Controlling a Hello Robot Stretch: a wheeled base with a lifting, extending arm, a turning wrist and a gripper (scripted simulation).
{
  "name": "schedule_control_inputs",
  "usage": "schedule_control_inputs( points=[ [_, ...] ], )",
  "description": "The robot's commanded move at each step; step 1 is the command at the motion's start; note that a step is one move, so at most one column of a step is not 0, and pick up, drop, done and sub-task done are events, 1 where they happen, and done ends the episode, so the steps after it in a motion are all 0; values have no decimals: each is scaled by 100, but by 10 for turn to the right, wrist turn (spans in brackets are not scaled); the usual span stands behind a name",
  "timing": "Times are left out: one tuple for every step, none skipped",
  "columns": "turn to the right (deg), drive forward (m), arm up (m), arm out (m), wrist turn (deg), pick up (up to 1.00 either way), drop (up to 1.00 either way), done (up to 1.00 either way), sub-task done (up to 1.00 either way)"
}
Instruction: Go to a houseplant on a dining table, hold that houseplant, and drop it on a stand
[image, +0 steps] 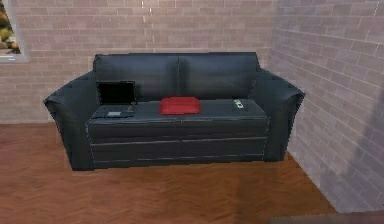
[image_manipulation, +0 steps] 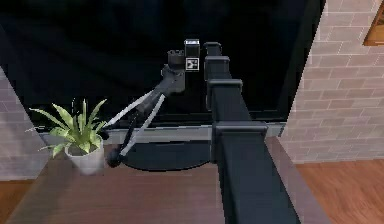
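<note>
At arm side: houseplant (image_manipulation: 75, 130) on bench (image_manipulation: 160, 195), 9 o'clock of fingers (image_manipulation: 135, 108), whose hold I cannot tell | forward, 12 o'clock: sofa (image: 170, 125) with laptop (image: 116, 95), red cushion (image: 181, 105)

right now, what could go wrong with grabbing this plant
The gripper ends right by the houseplant, whose white pot stands near a corner of the table: a sideways nudge could tip it or push it off. The sofa stands straight ahead, so driving forward could hit it.
</note>
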Motion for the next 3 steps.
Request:
schedule_control_inputs(
  points=[
    [0, 0, 0, 0, 450, 0, 0, 0, 0],
    [0, 0, 0, 0, 450, 0, 0, 0, 0],
    [0, 0, 0, 0, 450, 0, 0, 0, 0]
  ],
)
